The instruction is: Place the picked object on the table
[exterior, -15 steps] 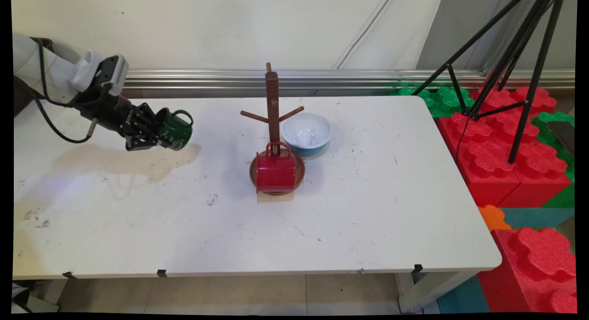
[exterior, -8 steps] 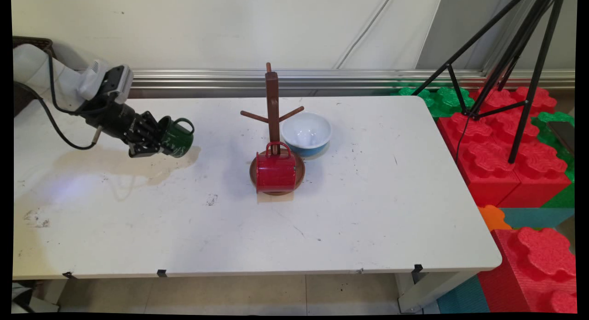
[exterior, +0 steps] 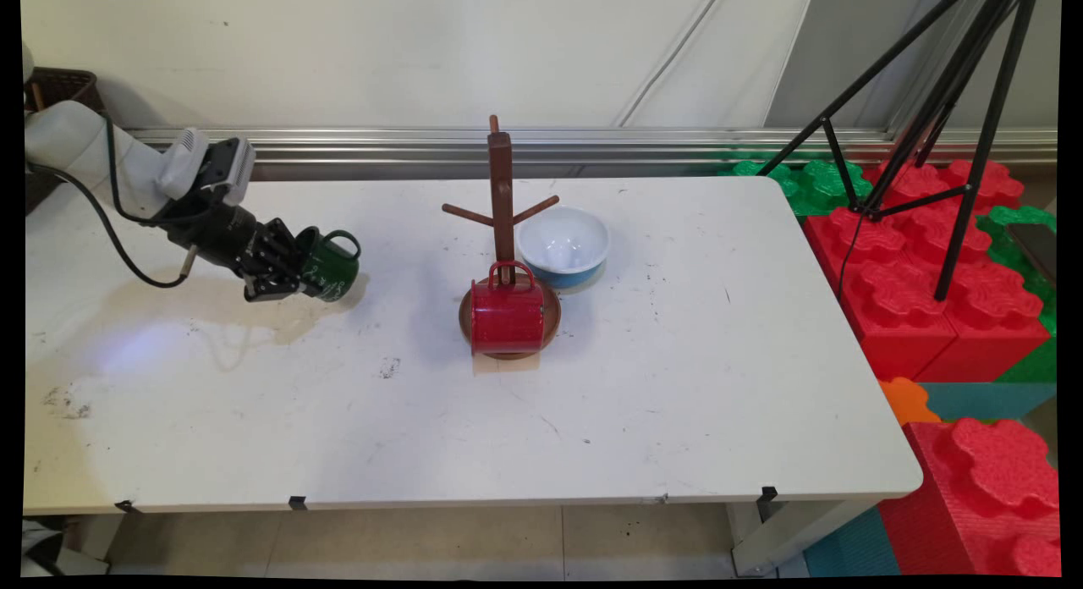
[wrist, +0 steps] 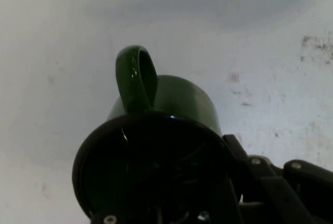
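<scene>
While the end effector stays clamped on the green mug, it's dropped lower, probably touching the worktop.

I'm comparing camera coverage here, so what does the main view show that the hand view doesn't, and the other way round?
Only the main view shows the red mug hanging on the wooden mug tree, the white-and-blue bowl behind it, the tripod and the foam blocks. Only the hand view looks straight into the green mug's dark mouth, handle up in the picture. Both show the gripper shut on the green mug over the white table.
</scene>
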{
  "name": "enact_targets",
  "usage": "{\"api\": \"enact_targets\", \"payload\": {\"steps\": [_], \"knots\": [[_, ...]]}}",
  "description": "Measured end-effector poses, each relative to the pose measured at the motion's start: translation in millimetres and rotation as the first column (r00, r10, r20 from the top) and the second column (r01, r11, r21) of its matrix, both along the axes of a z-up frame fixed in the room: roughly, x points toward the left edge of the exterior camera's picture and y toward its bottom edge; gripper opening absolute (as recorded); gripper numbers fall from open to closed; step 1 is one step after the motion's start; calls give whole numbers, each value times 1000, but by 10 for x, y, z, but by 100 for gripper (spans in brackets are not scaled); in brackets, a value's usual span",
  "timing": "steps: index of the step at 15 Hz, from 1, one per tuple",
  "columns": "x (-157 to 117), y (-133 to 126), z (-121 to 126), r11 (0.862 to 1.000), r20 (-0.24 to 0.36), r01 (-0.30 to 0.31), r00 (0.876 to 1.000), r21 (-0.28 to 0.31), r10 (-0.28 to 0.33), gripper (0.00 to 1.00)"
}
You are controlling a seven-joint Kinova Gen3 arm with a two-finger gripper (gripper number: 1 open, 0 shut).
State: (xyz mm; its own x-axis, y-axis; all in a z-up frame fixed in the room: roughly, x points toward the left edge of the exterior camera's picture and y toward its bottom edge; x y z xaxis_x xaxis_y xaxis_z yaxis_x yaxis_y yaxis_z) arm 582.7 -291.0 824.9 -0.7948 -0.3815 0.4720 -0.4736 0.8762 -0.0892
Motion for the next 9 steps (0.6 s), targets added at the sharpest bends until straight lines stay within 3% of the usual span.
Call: {"api": "enact_targets", "payload": {"steps": [9], "knots": [[12, 14, -132, 1000, 4, 4, 1000, 13, -4, 0]]}}
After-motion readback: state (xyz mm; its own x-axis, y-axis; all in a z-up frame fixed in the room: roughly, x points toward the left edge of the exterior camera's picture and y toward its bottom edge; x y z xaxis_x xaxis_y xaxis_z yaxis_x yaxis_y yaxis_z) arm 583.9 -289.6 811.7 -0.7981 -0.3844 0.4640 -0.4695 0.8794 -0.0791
